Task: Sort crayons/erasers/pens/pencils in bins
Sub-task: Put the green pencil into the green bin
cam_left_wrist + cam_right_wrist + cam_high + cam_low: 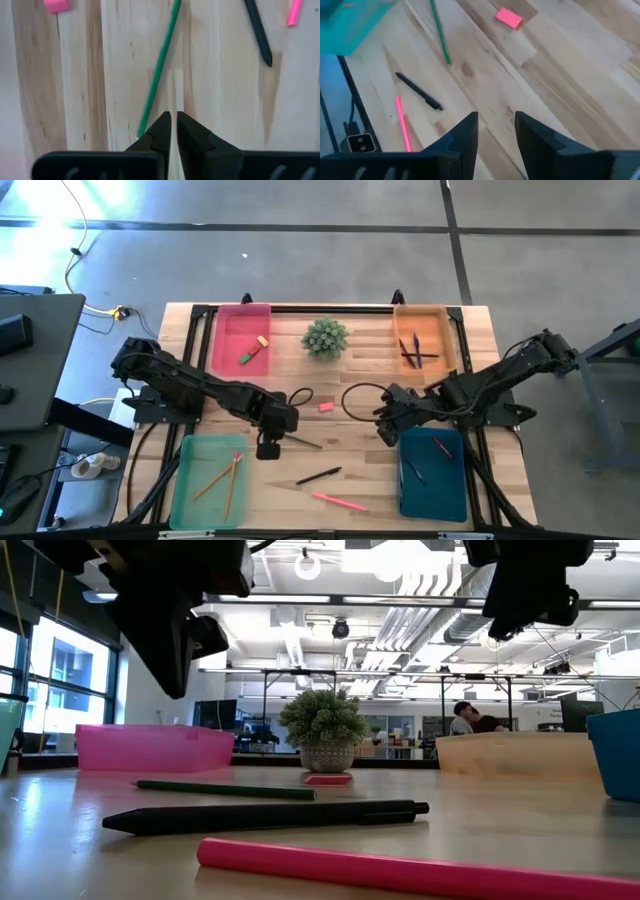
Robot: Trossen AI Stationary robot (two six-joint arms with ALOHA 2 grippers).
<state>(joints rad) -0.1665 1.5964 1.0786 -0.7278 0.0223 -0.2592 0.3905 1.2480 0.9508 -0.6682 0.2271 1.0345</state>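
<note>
Green pencil point(302, 442) lies loose on the table point(360, 470), just on the potted plant point(325, 337) side of the black pen point(318, 476), pink pencil point(338, 501) beyond that. Left gripper point(173, 120) hangs over the green pencil's end, fingers nearly together, holding nothing. Right gripper point(496, 122) is beside the teal bin point(432, 472), fingers apart, empty. Pink eraser point(325, 407) sits between plant and pen.
</note>
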